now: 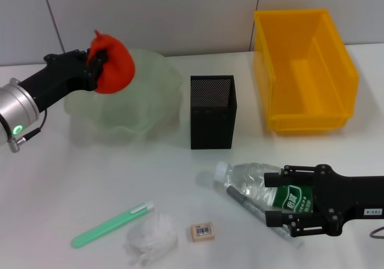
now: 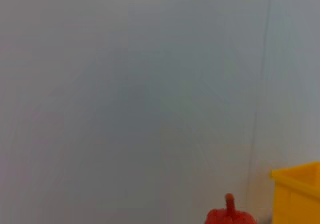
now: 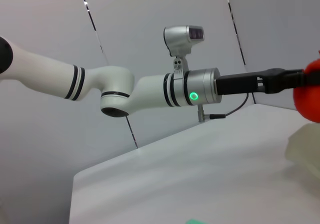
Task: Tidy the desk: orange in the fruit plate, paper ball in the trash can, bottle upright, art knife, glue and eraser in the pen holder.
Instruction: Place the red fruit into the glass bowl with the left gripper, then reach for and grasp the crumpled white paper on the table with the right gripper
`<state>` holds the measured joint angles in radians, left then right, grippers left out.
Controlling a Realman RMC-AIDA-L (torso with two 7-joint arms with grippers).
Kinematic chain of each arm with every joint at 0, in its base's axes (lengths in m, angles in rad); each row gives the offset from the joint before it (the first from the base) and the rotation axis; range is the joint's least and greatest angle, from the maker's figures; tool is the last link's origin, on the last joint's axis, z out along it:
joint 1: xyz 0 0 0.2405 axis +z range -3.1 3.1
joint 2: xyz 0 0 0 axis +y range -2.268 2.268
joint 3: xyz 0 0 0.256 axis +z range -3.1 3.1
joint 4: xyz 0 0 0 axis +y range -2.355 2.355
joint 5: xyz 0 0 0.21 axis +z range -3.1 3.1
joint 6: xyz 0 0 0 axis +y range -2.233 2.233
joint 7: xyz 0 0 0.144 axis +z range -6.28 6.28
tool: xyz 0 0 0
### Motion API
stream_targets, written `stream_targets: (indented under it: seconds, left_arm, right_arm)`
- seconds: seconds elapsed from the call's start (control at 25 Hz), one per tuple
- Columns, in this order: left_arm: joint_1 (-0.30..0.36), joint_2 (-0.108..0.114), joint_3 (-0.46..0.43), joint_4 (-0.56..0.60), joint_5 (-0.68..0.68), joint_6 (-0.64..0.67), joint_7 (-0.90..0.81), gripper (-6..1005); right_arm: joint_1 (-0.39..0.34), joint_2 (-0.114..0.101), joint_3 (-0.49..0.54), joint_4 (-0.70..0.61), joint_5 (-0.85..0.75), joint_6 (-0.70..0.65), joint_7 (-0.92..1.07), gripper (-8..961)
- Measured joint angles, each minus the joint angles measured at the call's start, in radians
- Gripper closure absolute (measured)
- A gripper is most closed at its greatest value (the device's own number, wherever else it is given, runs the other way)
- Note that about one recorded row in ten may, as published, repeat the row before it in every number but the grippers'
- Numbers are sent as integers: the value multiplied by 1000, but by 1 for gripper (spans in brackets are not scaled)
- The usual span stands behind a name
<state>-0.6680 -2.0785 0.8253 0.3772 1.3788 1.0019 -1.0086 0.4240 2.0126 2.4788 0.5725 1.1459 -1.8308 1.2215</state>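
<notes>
Holding the orange (image 1: pixel 114 65) clamped above the fruit plate (image 1: pixel 150 110), the left tool (image 1: pixel 96 62) should lower toward the plate's middle before releasing, so the fruit cannot roll off. Right of the plate, the right tool (image 1: pixel 277 200) straddles the lying bottle (image 1: pixel 258 185), fingers apart.
</notes>
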Motion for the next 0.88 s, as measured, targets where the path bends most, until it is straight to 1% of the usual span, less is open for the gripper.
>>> stream_targets:
  seconds: [0.2,0.32,0.52,0.68,0.72,0.76,0.8,0.88]
  left_arm:
    - [-4,0,20,0,3,-9,1,899]
    - [-7,0,36,0,1,-6,-3,713]
    - [-4,2,36,2,3,17,-5,452]
    - [13,4,37,12,1,59,-10,284]
    - [32,5,33,21,-1,89,-15,242]
    - [32,5,33,21,-1,89,-15,234]
    - [60,5,30,33,-8,134,-15,227]
    - [101,4,31,45,-24,185,-2,212]
  right_arm:
    - [5,0,0,-2,0,1,0,188]
    - [13,0,0,-3,0,2,0,188]
    - [13,0,7,0,5,2,2,188]
    - [12,0,9,3,8,-2,3,189]
    - [10,0,14,5,10,-4,3,189]
    - [10,0,14,5,10,-4,3,189]
    - [8,-1,23,8,14,-6,4,189]
    - [3,0,77,26,32,-34,7,189]
